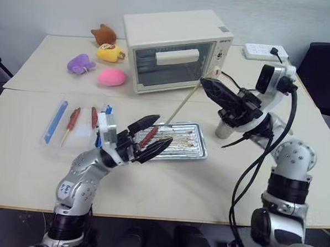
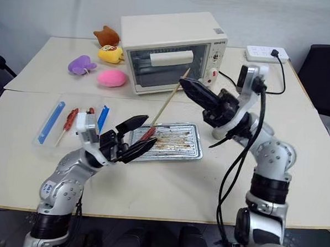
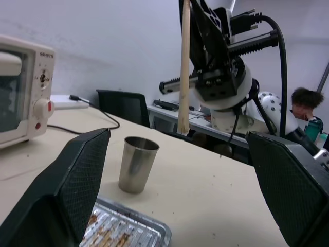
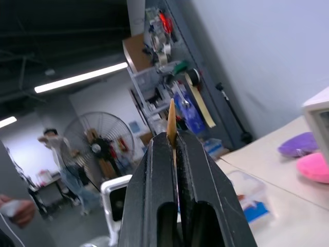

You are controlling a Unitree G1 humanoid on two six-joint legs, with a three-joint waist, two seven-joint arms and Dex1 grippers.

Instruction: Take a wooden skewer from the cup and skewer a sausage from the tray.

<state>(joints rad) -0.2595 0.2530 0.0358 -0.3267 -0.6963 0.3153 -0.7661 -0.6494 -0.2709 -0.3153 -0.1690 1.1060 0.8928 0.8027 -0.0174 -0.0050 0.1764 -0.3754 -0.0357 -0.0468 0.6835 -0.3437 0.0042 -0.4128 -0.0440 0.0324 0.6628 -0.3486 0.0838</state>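
The pale surface carries the silver tray, where the sausage lies below the spread fingers of the left end effector, probably ready to steady it. The right end effector is clamped on the wooden skewer, slanting it down towards that sausage, clear of the cup.

Silver-grey jointed arms, black grippers, trailing black cables.

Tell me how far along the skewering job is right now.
Done: the wooden skewer is out of the cup, clamped in the shut right gripper above the table. In hand: the open left gripper is over the tray, fingers clear of the sausage. Left: gripping the sausage and pushing the skewer through it.
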